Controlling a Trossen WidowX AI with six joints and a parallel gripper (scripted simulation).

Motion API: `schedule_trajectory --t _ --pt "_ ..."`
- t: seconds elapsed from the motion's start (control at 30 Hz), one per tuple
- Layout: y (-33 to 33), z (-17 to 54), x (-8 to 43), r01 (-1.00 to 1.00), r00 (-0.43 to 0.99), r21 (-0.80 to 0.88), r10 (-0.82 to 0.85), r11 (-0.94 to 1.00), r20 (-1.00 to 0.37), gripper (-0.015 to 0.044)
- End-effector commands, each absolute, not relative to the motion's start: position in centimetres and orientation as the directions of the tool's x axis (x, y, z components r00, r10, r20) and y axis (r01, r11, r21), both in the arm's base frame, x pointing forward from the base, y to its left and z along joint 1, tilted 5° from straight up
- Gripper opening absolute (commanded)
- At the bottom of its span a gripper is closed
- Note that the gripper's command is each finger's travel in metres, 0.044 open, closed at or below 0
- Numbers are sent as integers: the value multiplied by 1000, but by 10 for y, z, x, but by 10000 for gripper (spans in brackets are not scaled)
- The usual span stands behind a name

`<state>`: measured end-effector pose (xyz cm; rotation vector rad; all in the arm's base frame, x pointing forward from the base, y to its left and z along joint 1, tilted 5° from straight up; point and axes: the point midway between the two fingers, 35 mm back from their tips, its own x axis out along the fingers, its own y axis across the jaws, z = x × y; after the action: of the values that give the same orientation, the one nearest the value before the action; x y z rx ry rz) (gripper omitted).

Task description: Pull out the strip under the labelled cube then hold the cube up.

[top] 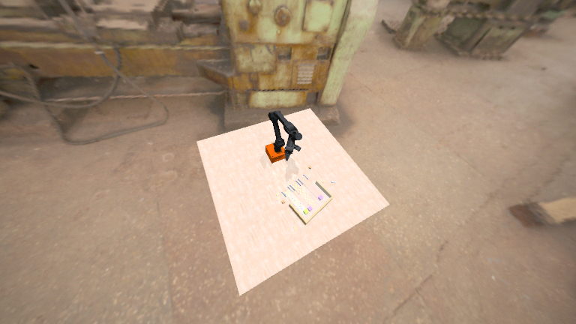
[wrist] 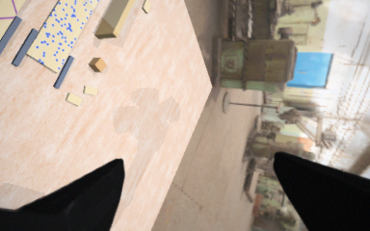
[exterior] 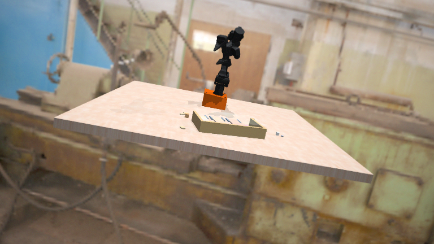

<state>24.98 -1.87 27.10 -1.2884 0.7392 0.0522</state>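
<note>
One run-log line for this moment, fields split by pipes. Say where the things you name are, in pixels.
gripper [top: 286, 158] [wrist: 200, 163]: open, nothing held | arm: above table [top: 254, 235] [exterior: 127, 110] [wrist: 96, 144] | purple and yellow-green cubes: inside tray [top: 319, 211] [exterior: 233, 130] [wrist: 107, 35] | strip pull: not visibly begun

Cubes, top view: yellow-green one [top: 305, 211] and purple one [top: 310, 208] are sitting side by side, lower ctr; 2nd purple [top: 320, 197] is sitting up & right of them. Label too small to see, so can't tell which cube or strip is meant. Blue-dotted strip [wrist: 60, 36] is lying flat, slanting, upper L of wrist view.
</note>
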Motion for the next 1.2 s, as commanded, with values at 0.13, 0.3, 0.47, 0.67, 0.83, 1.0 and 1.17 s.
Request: schedule_trajectory --t 0.13,0.3,0.47,0.67,0.83,1.0,1.17 --pt "46 184 291 -284 825 -248 104 926 -556 400" --pt "64 163 292 -269 813 33 245 963 -528 400" --pt "64 163 292 -269 813 33 245 963 -528 400" --pt "64 163 292 -269 813 33 245 963 -528 400" --pt "64 163 292 -269 813 33 245 963 -528 400" --pt "81 152 304 -296 711 53 257 954 -654 269" --pt "107 130 317 -330 535 69 247 941 -808 138"
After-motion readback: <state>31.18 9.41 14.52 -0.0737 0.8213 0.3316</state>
